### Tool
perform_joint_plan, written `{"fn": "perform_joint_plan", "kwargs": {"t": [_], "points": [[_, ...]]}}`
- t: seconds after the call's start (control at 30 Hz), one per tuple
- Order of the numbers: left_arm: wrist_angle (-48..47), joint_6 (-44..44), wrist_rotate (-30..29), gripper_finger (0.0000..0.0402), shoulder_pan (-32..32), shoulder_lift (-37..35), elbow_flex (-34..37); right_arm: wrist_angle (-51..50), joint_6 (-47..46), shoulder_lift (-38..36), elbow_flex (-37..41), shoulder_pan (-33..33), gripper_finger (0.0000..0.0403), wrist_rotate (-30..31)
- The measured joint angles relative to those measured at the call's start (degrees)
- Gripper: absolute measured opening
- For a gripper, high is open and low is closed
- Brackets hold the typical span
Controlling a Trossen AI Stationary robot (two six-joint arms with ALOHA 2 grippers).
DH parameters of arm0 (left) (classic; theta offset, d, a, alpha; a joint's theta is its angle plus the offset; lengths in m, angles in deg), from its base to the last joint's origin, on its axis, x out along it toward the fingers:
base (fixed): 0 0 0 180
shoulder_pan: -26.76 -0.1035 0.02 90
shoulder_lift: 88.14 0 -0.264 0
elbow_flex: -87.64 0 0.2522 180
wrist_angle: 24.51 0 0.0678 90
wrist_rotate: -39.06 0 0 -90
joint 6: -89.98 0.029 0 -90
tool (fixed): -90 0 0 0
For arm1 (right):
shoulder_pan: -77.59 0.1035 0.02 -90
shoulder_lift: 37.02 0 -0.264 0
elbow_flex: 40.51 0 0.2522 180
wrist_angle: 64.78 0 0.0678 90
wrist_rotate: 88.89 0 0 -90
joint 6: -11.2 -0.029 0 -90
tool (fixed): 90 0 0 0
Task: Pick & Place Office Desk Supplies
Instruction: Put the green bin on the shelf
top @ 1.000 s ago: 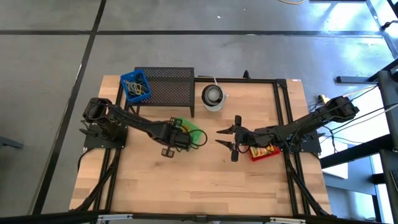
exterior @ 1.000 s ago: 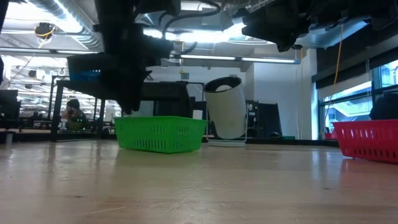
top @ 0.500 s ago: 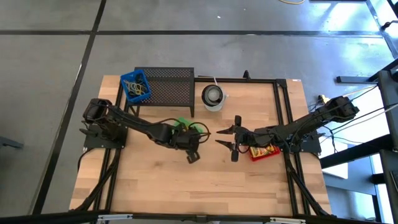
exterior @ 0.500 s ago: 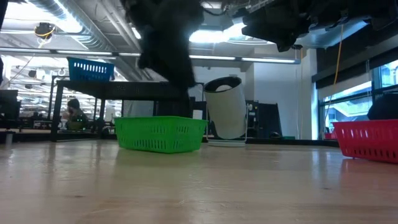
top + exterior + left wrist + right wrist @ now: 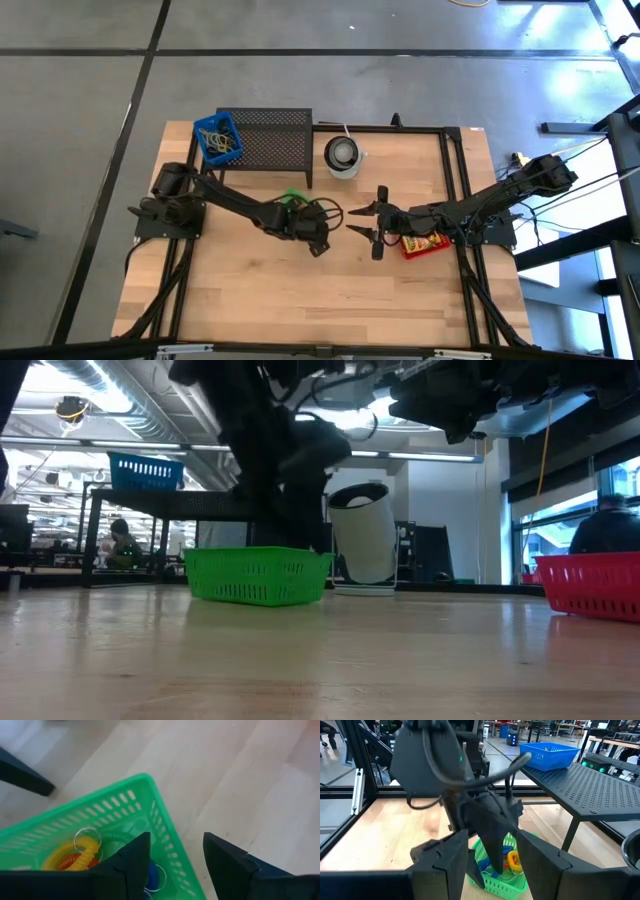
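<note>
I have the left gripper [image 5: 318,238] over the green basket [image 5: 258,575], at its edge, fingers [image 5: 131,861] apart and holding nothing. Yellow, orange and blue coil loops [image 5: 80,853] lie inside that basket. My right gripper [image 5: 366,221] waits high above the table, to the right of the basket, fingers spread, empty.

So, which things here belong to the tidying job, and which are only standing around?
Job:
- green basket with coil loops
- blue basket of supplies
- red basket
- left gripper, over the green basket
- right gripper, waiting mid-table

Standing around:
- black mesh rack
- white cup
</note>
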Motion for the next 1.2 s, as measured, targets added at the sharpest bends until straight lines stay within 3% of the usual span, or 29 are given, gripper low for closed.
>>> {"fn": "perform_joint_plan", "kwargs": {"t": [0.27, 0.67, 0.87, 1.0, 1.2], "points": [[0.5, 0.9, 3.8, 0.0162, 0.3, 1.9, 0.0, 0.0, 0.0, 0.0, 0.0, 0.0, 0.0169, 0.0], [0.5, 7.3, 8.7, 0.0013, 3.2, 1.9, 0.0, 0.0, 0.0, 0.0, 0.0, 0.0, 0.0169, 0.0], [0.6, 7.4, 11.9, 0.0009, 4.6, 1.6, 0.0, 0.0, 0.0, 0.0, 0.0, 0.0, 0.0169, 0.0], [0.3, 11.9, 14.9, 0.0006, 6.8, 0.9, 0.0, 0.0, 0.0, 0.0, 0.0, 0.0, 0.0169, 0.0], [-3.9, 16.3, 14.4, 0.0006, 9.8, -2.6, 0.0, 0.0, 0.0, 0.0, 0.0, 0.0, 0.0169, 0.0]]}}
